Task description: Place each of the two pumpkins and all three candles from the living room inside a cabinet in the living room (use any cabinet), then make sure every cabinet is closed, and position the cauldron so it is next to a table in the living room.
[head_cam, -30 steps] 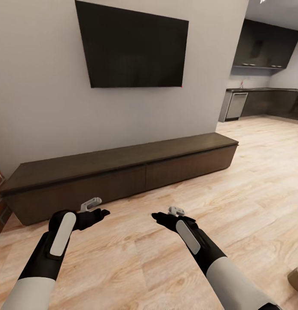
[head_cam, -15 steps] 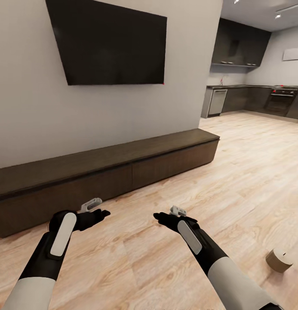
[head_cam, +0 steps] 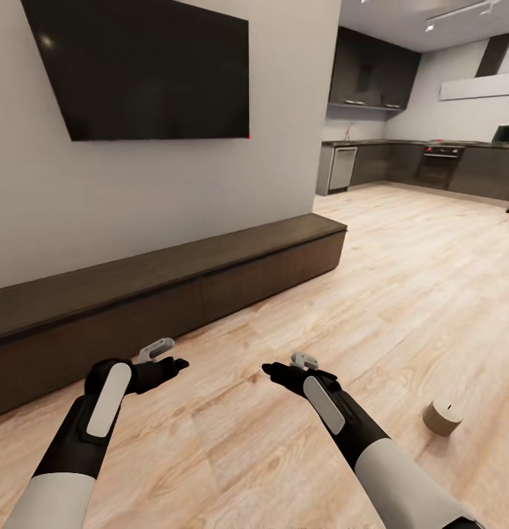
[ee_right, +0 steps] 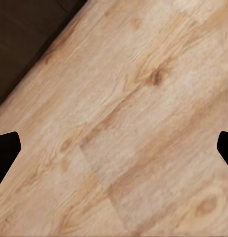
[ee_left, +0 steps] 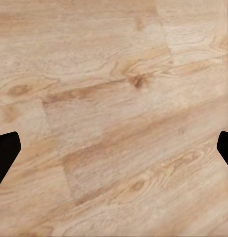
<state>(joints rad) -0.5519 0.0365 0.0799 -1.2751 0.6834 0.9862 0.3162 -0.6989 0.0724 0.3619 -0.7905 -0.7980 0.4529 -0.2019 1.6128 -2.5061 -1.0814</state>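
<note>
Between the earlier head frames and this one the whole view had swung toward the robot's right: the wall-mounted TV [head_cam: 144, 70] and the cabinet [head_cam: 159, 301] slid left, and a candle [head_cam: 442, 418] came fully into view. That was camera motion, not object motion.

Nearest, the left gripper [head_cam: 166, 355] and right gripper [head_cam: 283, 365] hung over bare wood floor [head_cam: 232, 441], both released and empty; each wrist view showed dark fingertips [ee_left: 6, 150] spread wide, with nothing between them.

Just beyond and to the right of the right arm, the candle stood upright on the floor, well apart from the cabinet. All visible drawer fronts sat flush (no pumpkins or cauldron sighted).

Judgement: the step in hand was approaching the candle. Best done by finishing the turn until the candle sat ahead of the right gripper, then descending vertically around it, jaws wide.

Farthest, the kitchen [head_cam: 401, 158] lay beyond.
</note>
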